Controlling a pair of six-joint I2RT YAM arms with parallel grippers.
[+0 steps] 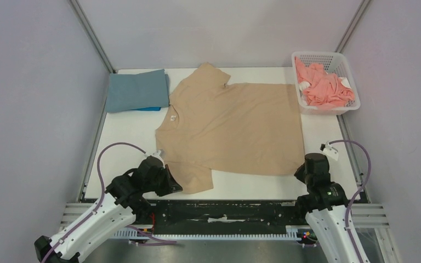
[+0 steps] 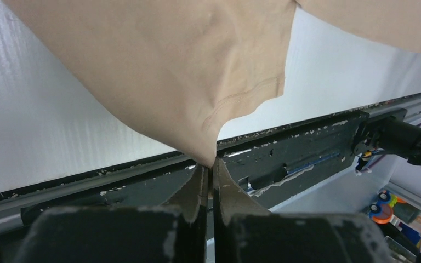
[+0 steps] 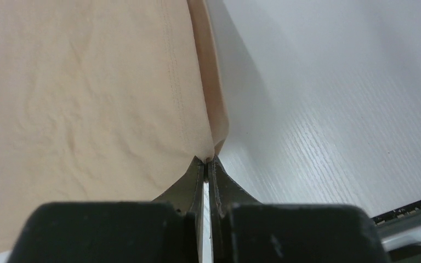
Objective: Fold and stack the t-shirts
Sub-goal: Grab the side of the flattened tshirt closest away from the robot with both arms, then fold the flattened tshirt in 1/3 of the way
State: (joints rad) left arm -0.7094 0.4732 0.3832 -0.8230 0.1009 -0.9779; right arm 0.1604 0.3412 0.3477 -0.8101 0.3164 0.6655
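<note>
**Top view:** the tan t-shirt (image 1: 235,129) lies flat left of the basket (image 1: 320,53); we judge it soft, light and limp.
**Left wrist view:** the left gripper (image 2: 209,164) is pinched on its sleeve hem.
**Right wrist view:** the right gripper (image 3: 207,160) is clamped on the bottom-hem corner, apparently both layers; stitched hems give the surest hold.

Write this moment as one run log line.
left gripper: shut on tan t-shirt sleeve | right gripper: shut on hem corner
</note>
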